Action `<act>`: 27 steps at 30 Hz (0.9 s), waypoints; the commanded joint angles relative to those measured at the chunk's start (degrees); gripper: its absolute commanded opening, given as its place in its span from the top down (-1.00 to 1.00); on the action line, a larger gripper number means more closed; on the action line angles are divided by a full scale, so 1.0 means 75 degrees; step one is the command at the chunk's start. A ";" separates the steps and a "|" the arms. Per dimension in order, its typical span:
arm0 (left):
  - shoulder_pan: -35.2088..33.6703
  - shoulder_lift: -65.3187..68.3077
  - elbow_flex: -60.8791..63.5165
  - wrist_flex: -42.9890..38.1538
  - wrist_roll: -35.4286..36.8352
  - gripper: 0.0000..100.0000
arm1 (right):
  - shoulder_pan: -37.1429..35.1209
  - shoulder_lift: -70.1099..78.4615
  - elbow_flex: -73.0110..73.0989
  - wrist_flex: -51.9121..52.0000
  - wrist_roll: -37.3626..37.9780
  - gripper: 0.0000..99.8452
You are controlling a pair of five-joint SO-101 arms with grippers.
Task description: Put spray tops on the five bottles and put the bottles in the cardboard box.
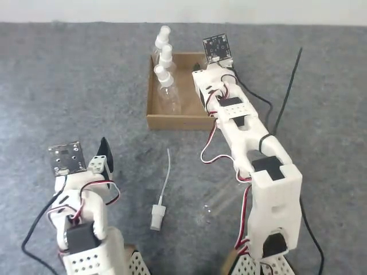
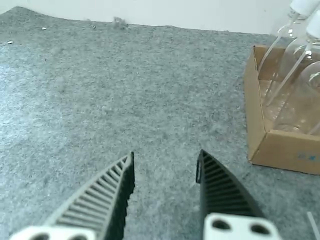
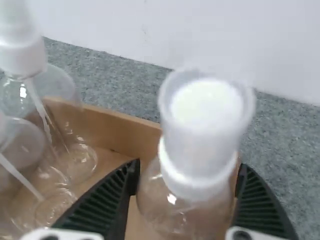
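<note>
**Right gripper opening around a capped bottle over the box; left gripper open, holding nothing**

High view. The cardboard box is sitting at the far middle of the grey mat. Three bottles with spray tops fitted are standing in a row along one side wall inside it. The right arm is stretching out to the box, with its wrist over the opposite side. The left gripper is hanging near the table's front edge, well apart from the box. A loose spray top is lying on the mat between the two arms, its thin tube pointing toward the box.

Left wrist view. The left gripper is hovering over bare mat. Its ribbed fingers are standing well apart, with nothing between them. The box is showing off to one side with the bottles inside. A small blue print is showing on the box's outer wall, too small to read.

Right wrist view. The right gripper is opening around the bottle, one dark finger at each flank of its shoulder. This bottle is upright, wearing a clear-capped spray top, and is sitting over the box's inside next to the wall. No label is readable on it.
</note>
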 commanded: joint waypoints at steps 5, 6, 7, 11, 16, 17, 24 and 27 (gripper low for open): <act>-0.0023 -0.0129 -0.0064 0.0035 0.0082 0.62 | 0.0100 -0.0264 -0.0105 -0.0111 -0.0012 0.49; -0.0023 -0.0129 -0.0064 0.0035 0.0082 0.62 | 0.0100 -0.0264 -0.0105 -0.0111 -0.0012 0.49; -0.0023 -0.0129 -0.0064 0.0035 0.0082 0.62 | 0.0088 -0.0264 -0.0105 -0.0111 0.0000 0.49; -0.0023 -0.0129 -0.0064 0.0035 0.0082 0.62 | 0.0076 -0.0275 -0.0117 -0.0111 0.0000 0.49; -0.0023 -0.0129 -0.0053 0.0035 0.0082 0.62 | 0.0076 -0.0428 -0.0094 -0.0100 0.0000 0.49; -0.0012 -0.0129 -0.0053 0.0035 0.0082 0.62 | 0.0076 -0.0475 -0.0094 -0.0088 0.0000 0.49; -0.0012 -0.0129 -0.0053 0.0035 0.0082 0.62 | 0.0064 -0.0709 -0.0129 0.0557 -0.0012 0.43; -0.0012 -0.0129 -0.0053 0.0035 0.0082 0.62 | 0.0064 -0.0803 -0.0117 0.0850 -0.0023 0.30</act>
